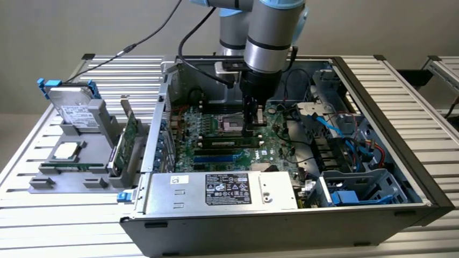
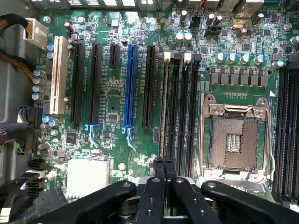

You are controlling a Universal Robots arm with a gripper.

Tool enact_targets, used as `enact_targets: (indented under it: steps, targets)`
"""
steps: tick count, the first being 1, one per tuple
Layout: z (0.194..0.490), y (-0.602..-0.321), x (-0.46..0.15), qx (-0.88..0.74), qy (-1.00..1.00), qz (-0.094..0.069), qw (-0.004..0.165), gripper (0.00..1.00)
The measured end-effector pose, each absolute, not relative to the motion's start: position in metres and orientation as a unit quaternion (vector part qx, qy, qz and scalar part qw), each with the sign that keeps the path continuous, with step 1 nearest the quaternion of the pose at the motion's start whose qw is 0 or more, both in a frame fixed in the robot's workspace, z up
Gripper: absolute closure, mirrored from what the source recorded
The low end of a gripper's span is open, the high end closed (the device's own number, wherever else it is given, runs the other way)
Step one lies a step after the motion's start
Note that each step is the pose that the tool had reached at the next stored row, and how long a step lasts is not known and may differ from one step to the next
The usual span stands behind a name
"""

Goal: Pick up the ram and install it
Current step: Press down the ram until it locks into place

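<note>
Ribbed aluminium table (image 1: pixel 401 80) carries an open computer case (image 1: pixel 287 236) lying on its side, with the motherboard (image 1: pixel 276 153) facing up. A grey power supply (image 1: pixel 222 191) with a black label sits along the near edge of the case.

Arm (image 1: pixel 269 32): it reaches down from above into the case, over the middle of the board.

Gripper (image 1: pixel 250 128): the jaws are clenched, fingertips pressed together with nothing between them. In the wrist view the gripper (image 2: pixel 164 164) has its tips meeting directly over one end of a memory slot.

Task item: the ram (image 1: pixel 228 143) stands on edge in a memory slot on the motherboard (image 2: pixel 112 93), beside the open CPU socket (image 1: pixel 231 124). In the wrist view the ram (image 2: pixel 164 107) is seen edge-on as a thin strip in the slot that lies between the black expansion slots and the CPU socket (image 2: pixel 232 140). A white latch sits at its far end. The closed fingertips are at its near end. Whether they actually touch the stick cannot be told.

Other board features: a blue expansion slot (image 2: pixel 131 84) and a white slot (image 2: pixel 58 74) run parallel to the memory slots.

Outside the case, on the exterior view's left, a grey holder (image 1: pixel 50 180) carries a silver hard drive (image 1: pixel 72 105) with blue clips. A wider green expansion card (image 1: pixel 129 141) stands upright in the holder, next to the case wall.
</note>
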State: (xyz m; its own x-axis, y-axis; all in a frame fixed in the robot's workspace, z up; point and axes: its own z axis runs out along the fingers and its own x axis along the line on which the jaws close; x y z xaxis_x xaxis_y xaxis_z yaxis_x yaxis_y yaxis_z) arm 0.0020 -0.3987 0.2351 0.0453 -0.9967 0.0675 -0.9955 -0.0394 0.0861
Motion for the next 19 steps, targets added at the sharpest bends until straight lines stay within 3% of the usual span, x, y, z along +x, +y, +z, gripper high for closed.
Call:
enact_targets:
  steps: [19]
  targets:
    - [0.2255, -0.3988, 0.0020, 0.721, -0.691, -0.005, 0.055, 0.90]
